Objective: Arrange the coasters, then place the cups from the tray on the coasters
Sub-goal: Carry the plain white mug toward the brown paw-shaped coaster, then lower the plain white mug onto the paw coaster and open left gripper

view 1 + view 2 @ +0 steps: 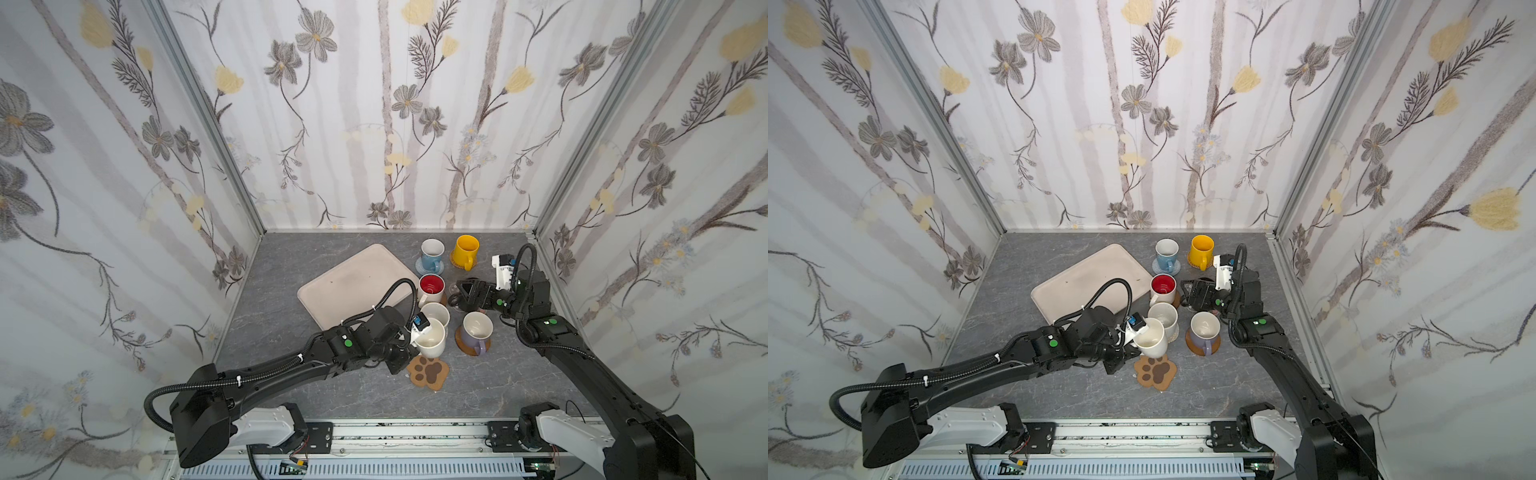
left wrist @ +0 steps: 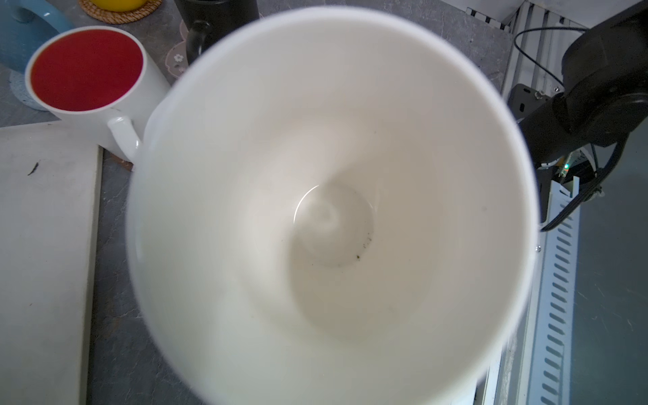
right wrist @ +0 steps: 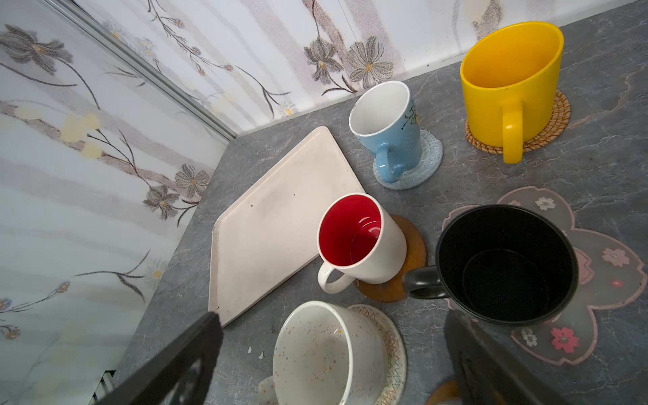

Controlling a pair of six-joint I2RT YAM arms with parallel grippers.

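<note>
Outstretched left gripper (image 1: 412,343) tight on white cup (image 1: 432,341) near paw-print coaster (image 1: 428,372); right gripper (image 1: 459,293) agape.

I see papered walls (image 1: 382,124), grey and yellow flowers, filling the upper frame in both top views. A grey marbled tabletop (image 1: 291,257) lies lower centre, evenly lit. Aluminium posts (image 1: 205,112) mark the corners.

Robot test booth, dressed up domestic. Floral wallpaper panels (image 1: 386,124) close in 9, 12 and 3 o'clock, joined by bare aluminium posts (image 1: 210,120). Grey stone-look tabletop (image 1: 353,395). At 6 o'clock a metal mounting rail (image 1: 415,436) carries white arm bases (image 1: 266,428), slotted cable duct (image 1: 374,471) beneath. Props: cups (image 1: 465,249) on coasters (image 1: 428,372), toward 2 o'clock of centre.
</note>
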